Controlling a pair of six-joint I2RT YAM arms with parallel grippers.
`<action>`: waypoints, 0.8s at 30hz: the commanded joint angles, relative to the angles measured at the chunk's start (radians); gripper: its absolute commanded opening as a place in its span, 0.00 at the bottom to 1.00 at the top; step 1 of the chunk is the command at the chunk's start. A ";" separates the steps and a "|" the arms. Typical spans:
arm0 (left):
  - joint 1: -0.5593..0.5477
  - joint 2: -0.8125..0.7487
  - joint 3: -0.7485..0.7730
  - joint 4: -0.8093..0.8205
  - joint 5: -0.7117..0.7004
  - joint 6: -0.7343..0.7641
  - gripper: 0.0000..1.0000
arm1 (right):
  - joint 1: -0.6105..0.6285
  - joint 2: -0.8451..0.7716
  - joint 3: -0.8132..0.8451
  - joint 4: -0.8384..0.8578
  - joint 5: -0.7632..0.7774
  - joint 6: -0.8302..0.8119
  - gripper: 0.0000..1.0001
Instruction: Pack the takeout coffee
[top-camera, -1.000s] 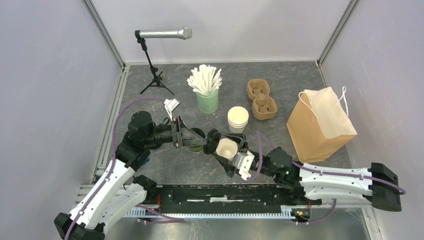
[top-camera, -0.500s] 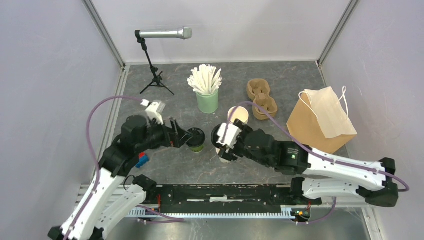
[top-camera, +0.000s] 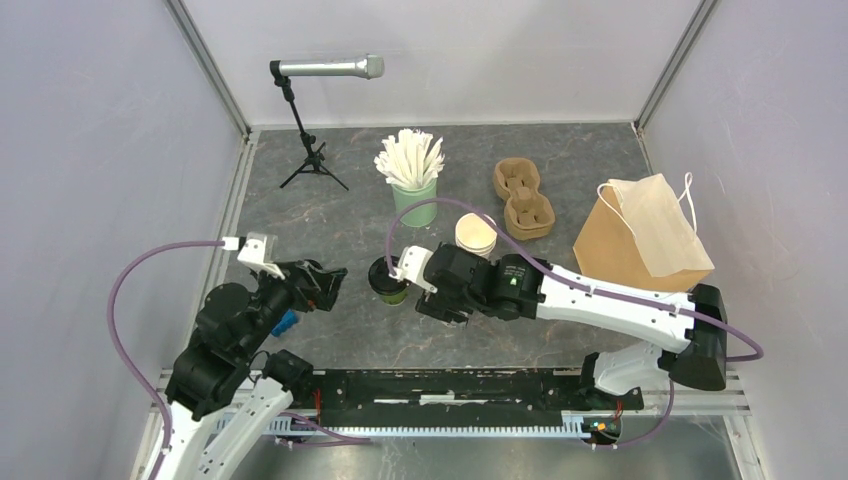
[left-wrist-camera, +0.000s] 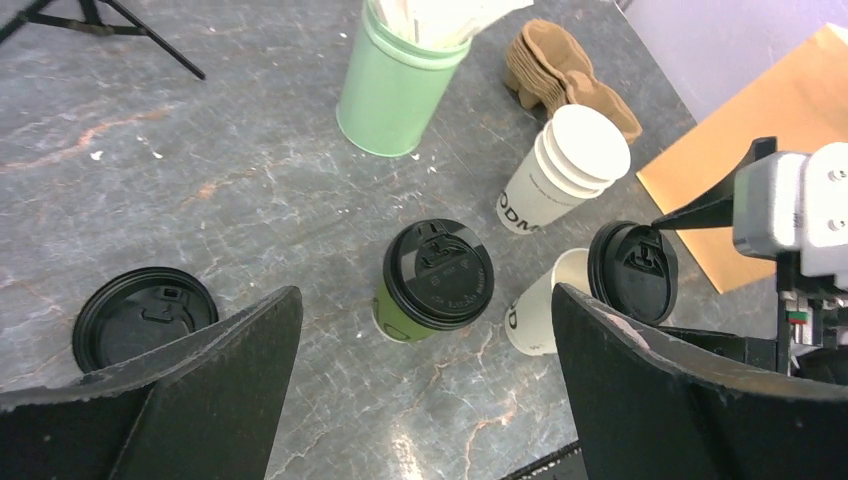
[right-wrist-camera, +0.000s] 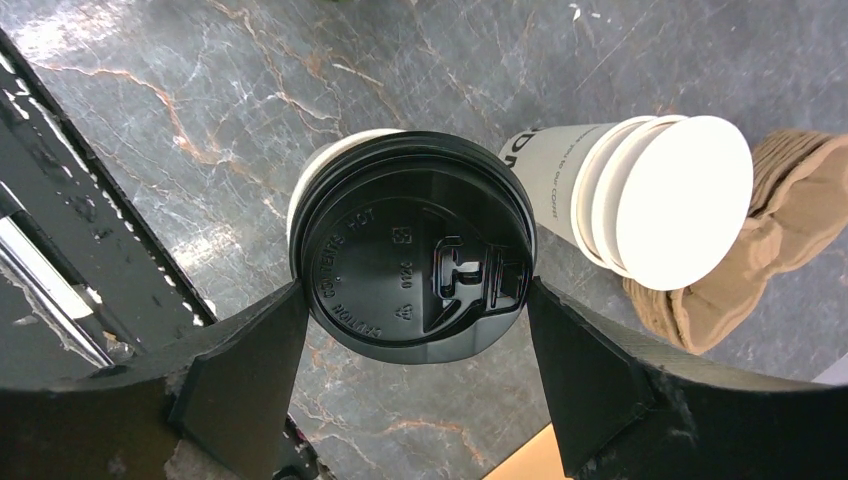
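Note:
The olive-green cup (top-camera: 388, 281) with its black lid stands upright mid-table; it also shows in the left wrist view (left-wrist-camera: 437, 276). My left gripper (top-camera: 328, 280) is open and empty, to the left of that cup and apart from it (left-wrist-camera: 425, 300). My right gripper (top-camera: 437, 296) is shut on a black lid (right-wrist-camera: 415, 260) and holds it just over the open white printed cup (right-wrist-camera: 322, 178), slightly off-centre. The left wrist view shows that white cup (left-wrist-camera: 540, 305) and the held lid (left-wrist-camera: 632, 270). In the top view the white cup is hidden under the right gripper.
A spare black lid (left-wrist-camera: 145, 318) lies on the table at left. A stack of lidless cream cups (top-camera: 475, 235), a mint-green cup of white sticks (top-camera: 414, 200), brown cup carriers (top-camera: 522, 198), a paper bag (top-camera: 640, 250) and a microphone stand (top-camera: 312, 150) stand behind.
My left gripper has pulled back to the left, away from the green cup. My right arm has turned its wrist and lowered the black lid over the white cup.

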 joint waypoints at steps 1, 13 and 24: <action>-0.003 -0.050 -0.006 0.001 -0.089 0.048 1.00 | -0.048 0.011 0.045 -0.011 -0.068 0.018 0.86; -0.002 -0.044 -0.011 -0.001 -0.087 0.049 1.00 | -0.108 0.080 0.064 -0.033 -0.155 -0.007 0.86; -0.002 -0.031 -0.014 0.000 -0.079 0.048 1.00 | -0.126 0.153 0.103 -0.077 -0.185 -0.020 0.86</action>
